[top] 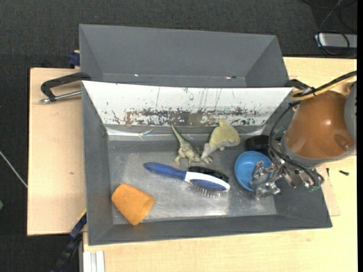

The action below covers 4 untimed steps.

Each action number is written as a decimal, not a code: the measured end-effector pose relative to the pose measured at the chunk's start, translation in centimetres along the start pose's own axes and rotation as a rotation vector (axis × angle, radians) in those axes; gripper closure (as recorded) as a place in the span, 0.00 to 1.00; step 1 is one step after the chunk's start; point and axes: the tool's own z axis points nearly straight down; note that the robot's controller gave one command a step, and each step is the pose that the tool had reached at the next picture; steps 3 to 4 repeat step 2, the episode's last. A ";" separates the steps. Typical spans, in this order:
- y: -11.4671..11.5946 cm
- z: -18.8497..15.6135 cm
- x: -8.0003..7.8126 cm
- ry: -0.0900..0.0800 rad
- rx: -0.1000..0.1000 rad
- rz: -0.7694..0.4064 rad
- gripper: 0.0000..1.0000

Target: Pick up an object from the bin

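1. Pincer status: my pincer (265, 181) is low in the right end of the bin (94, 174), close to the right wall. From this angle I cannot tell whether it is open or closed. Nothing can be confirmed as gripped.

2. Wrist: the orange cover (317, 130) on my wrist sits above and to the right of the pincer, over the bin's right rim.

3. Nearest thing: a blue round dish (245, 169) lies on the bin floor at the right end. My pincer overlaps its right edge as seen from above. Whether the 2 are in contact cannot be determined.

4. Next thing outward: a brush (190, 178) with a blue handle, a white head and dark bristles lies just left of the dish, apart from it. Its head points toward the dish and its handle runs toward the left.

5. Behind the brush, toward the back wall, are 2 pale green dinosaur figures. The slim dinosaur (184, 148) stands near the middle of the floor. The bulkier dinosaur (223, 136) is just to its right, touching or nearly touching it.

6. Farthest thing: an orange block (132, 204) with rounded corners lies in the front left corner, well apart from everything else.
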 end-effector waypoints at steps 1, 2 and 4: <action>-1.7 -10.0 0.1 -0.010 0.007 -0.189 1.00; -2.1 -21.3 -0.3 -0.012 0.009 -0.189 1.00; -2.1 -21.3 -0.3 -0.012 0.009 -0.189 1.00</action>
